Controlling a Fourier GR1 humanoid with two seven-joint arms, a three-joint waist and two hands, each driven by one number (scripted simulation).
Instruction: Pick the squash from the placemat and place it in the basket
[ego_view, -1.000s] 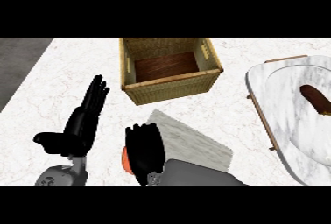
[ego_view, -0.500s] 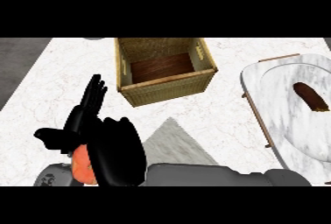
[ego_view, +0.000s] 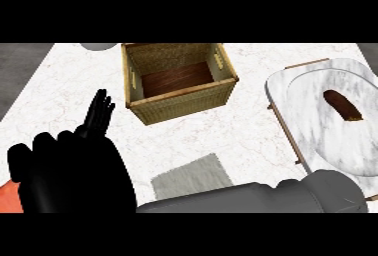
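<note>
The orange squash (ego_view: 9, 198) shows only as a sliver at the lower left edge; my right hand (ego_view: 74, 175) is curled round it and hides most of it. That hand is raised, left of the grey placemat (ego_view: 193, 175), and its grey forearm (ego_view: 251, 197) crosses the bottom of the view over the mat's near edge. The wicker basket (ego_view: 184, 106), with a brown wooden floor, stands further back on the counter, apart from the hand. My left hand (ego_view: 97, 112) rests open, fingers up, just behind the right hand and left of the basket.
A marble oval tray (ego_view: 317, 130) with wooden handles lies at the right and carries a brown piece of food (ego_view: 343, 106). A grey round object (ego_view: 100, 46) peeks in at the top, left of the basket. The white marble counter (ego_view: 244, 130) runs between basket and tray.
My right hand has closed round the squash, lifted it off the placemat and moved left, nearer the camera. The bare placemat now shows. The left hand has stayed put.
</note>
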